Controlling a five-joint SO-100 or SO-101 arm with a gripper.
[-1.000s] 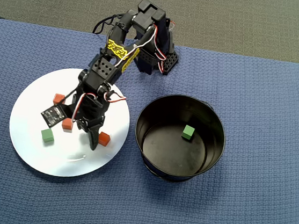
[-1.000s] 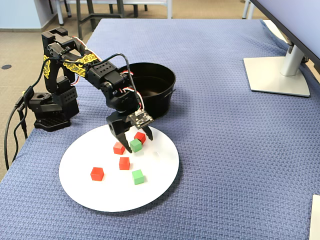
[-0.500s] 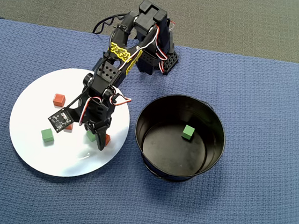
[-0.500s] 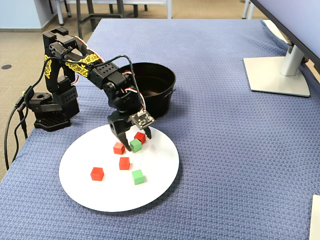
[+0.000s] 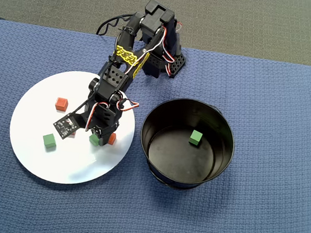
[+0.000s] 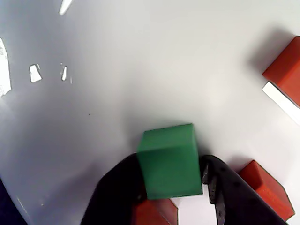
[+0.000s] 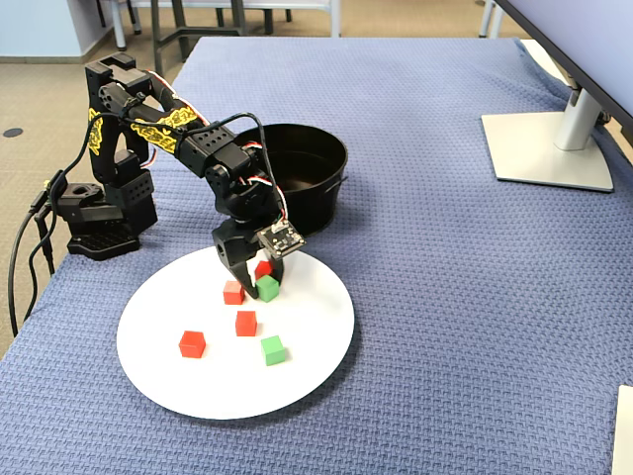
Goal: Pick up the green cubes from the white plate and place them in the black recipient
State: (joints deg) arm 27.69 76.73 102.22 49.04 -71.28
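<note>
The gripper (image 6: 171,180) pinches a green cube (image 6: 168,160) between both fingers on the white plate (image 6: 117,70); orange-red cubes (image 6: 286,70) lie just beside it.

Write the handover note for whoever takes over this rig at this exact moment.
Gripper: fingers on both sides of a green cube on the white plate, apparently gripping it, not yet lifted.
Second green cube lies free on the plate, among orange-red cubes.
Done: one green cube is in the black recipient.
Left: lift and drop the gripped cube, then fetch the last one.
</note>
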